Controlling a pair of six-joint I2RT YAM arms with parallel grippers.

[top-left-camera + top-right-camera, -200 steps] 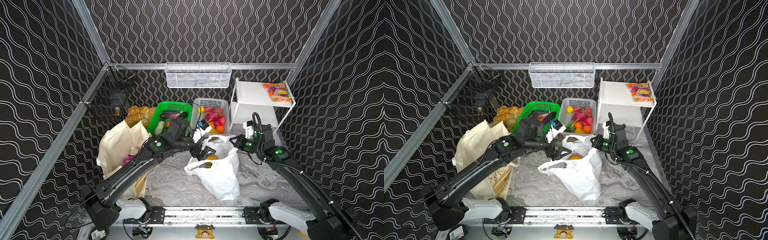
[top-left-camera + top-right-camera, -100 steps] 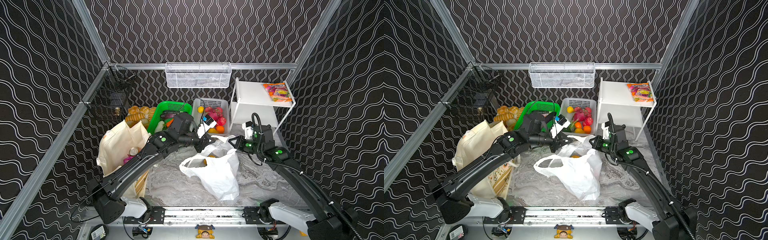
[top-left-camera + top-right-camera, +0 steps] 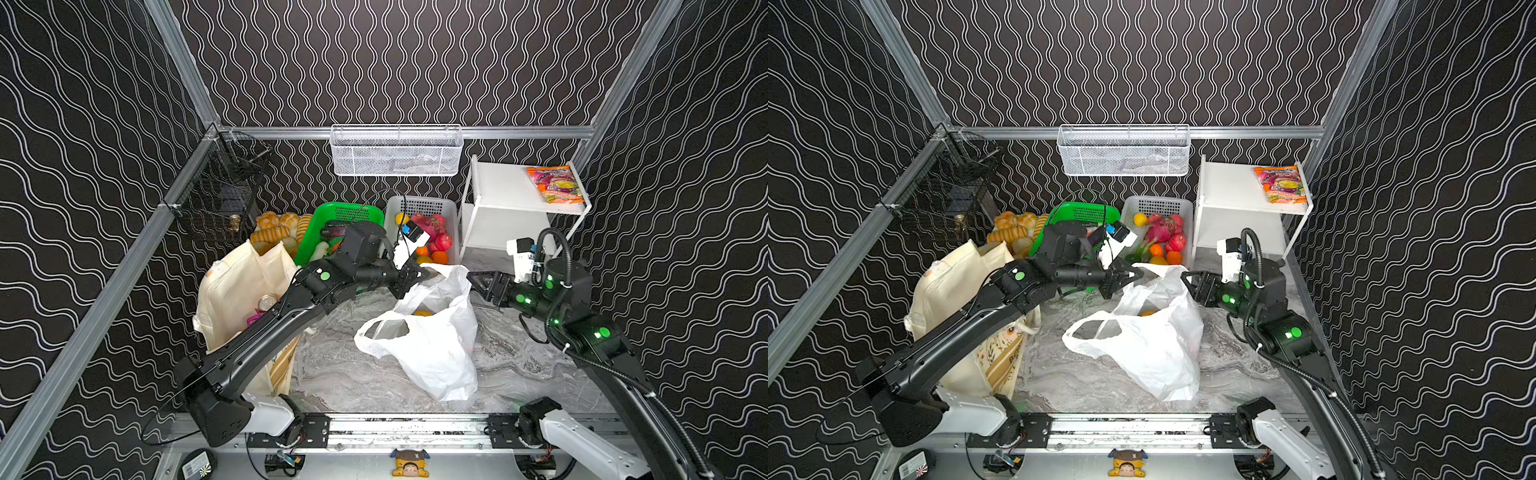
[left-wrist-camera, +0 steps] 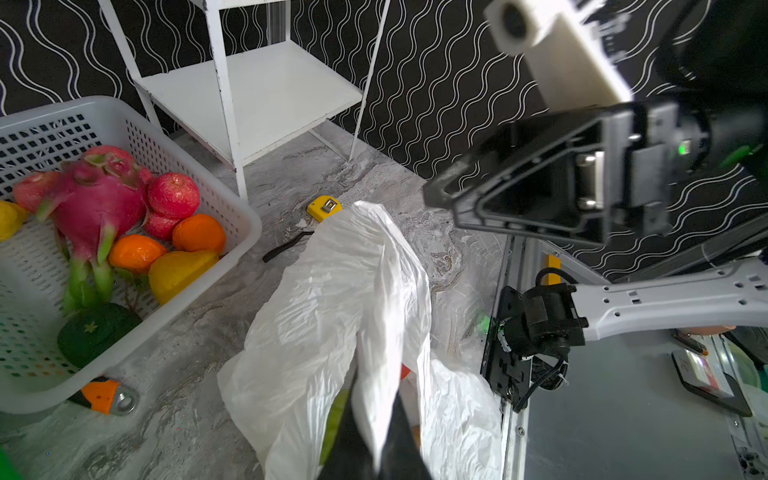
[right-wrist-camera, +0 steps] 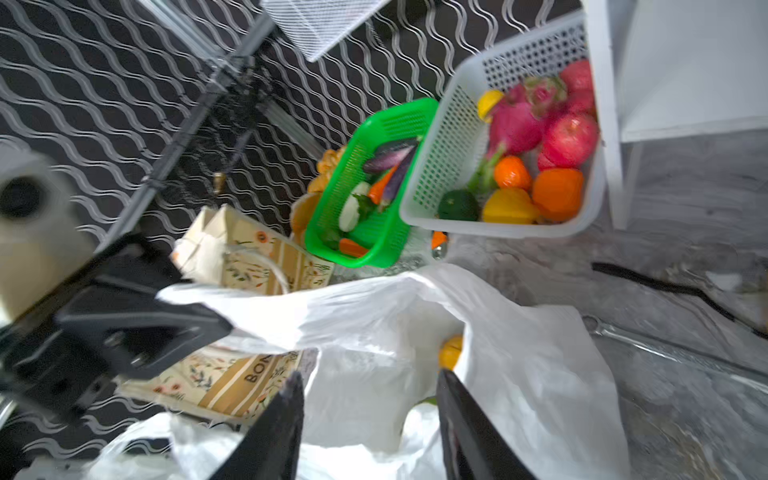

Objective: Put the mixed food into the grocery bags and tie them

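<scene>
In both top views: clamps the left gripper [image 3: 415, 276] on the far loop handle of the thin crinkly white plastic carrier bag [image 3: 436, 353], mid-table, probably to raise it for tying. Parks the right gripper [image 3: 478, 282] just beside the bag's rim, jaws apart, grasping nothing. Leaves the large cream fabric tote [image 3: 237, 286] upright at the left.

Left wrist view: confirms white film pinched between the black fingers [image 4: 403, 440].

Right wrist view: shows parted fingers [image 5: 282, 424] facing the bag's mouth, with a round orange fruit [image 5: 451, 353] inside; likely lined up for the other handle.
</scene>
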